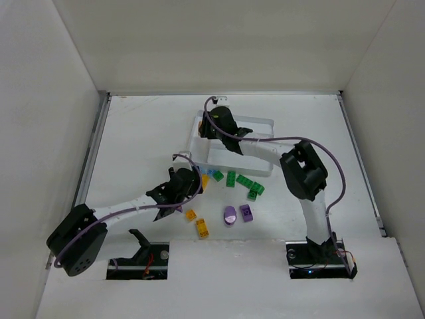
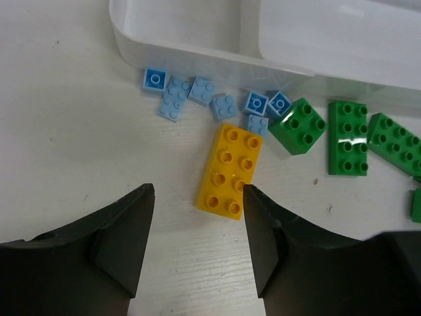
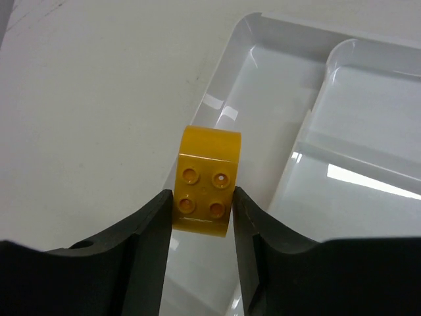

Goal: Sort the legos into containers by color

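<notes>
My right gripper (image 3: 202,197) is shut on a yellow-orange brick (image 3: 205,181) and holds it over the left rim of the white tray (image 3: 276,99). In the top view that gripper (image 1: 203,127) is at the tray's (image 1: 262,123) left end. My left gripper (image 2: 198,192) is open and empty just above the table. A yellow 2x4 brick (image 2: 229,169) lies just ahead of it, by the right fingertip (image 2: 253,197). Several pale blue bricks (image 2: 197,92) lie along the tray wall (image 2: 191,49). Green bricks (image 2: 348,137) lie to the right. In the top view the left gripper (image 1: 194,183) is near the tray's front left corner.
Green bricks (image 1: 244,181) lie in front of the tray. Two purple bricks (image 1: 230,214) and two small yellow bricks (image 1: 202,228) lie nearer the arm bases. White walls enclose the table on the left, back and right.
</notes>
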Controlling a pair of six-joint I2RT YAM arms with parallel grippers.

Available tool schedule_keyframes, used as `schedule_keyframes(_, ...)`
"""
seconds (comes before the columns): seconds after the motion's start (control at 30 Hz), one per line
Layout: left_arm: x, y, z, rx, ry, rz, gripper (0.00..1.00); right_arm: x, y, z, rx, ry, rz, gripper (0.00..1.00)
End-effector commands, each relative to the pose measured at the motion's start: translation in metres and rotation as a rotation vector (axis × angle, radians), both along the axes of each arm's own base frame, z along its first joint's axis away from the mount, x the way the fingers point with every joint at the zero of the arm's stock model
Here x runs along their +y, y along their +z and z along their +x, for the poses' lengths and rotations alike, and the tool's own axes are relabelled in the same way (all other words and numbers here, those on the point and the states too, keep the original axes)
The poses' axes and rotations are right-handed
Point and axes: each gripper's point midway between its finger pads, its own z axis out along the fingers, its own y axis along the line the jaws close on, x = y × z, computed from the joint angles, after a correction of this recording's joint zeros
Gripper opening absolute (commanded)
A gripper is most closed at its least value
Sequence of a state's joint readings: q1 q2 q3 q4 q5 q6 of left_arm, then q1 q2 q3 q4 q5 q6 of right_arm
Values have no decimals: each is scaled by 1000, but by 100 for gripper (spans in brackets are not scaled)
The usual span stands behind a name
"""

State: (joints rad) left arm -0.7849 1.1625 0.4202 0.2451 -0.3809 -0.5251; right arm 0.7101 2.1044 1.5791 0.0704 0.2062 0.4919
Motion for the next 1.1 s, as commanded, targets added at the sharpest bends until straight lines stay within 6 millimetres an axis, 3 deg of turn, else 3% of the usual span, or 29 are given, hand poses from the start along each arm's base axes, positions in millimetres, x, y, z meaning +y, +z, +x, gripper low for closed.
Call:
schedule_keyframes(0.0,-8,-1,2,2,-12,1,54,10,40,22,-68,-14,77,48)
schedule_keyframes(0.1,-11,-6,3,11,-14,15,55,9,58,21,-91,-14,98,59)
schedule_keyframes(0.2,-14,-8,4,18,-20,25,57,-5,82,10,-131,-25,111,64)
schedule_keyframes(0.27,-16,-10,4,18,-22,27,57,-19,91,-1,-149,-32,117,63)
schedule_keyframes(0.37,-22,-10,8,16,-41,34,57,-47,99,-24,-168,-53,140,53)
schedule_keyframes(0.57,-31,-9,10,9,-70,55,56,-88,82,-72,-145,-68,150,51)
schedule_keyframes(0.7,-30,-7,10,0,-66,43,55,-106,65,-92,-124,-81,123,52)
schedule_keyframes(0.93,-43,-2,15,-23,-75,2,54,-114,45,-122,-107,-64,106,53)
schedule_keyframes(1.07,-53,-13,16,2,-102,27,53,-117,39,-131,-101,-67,112,54)
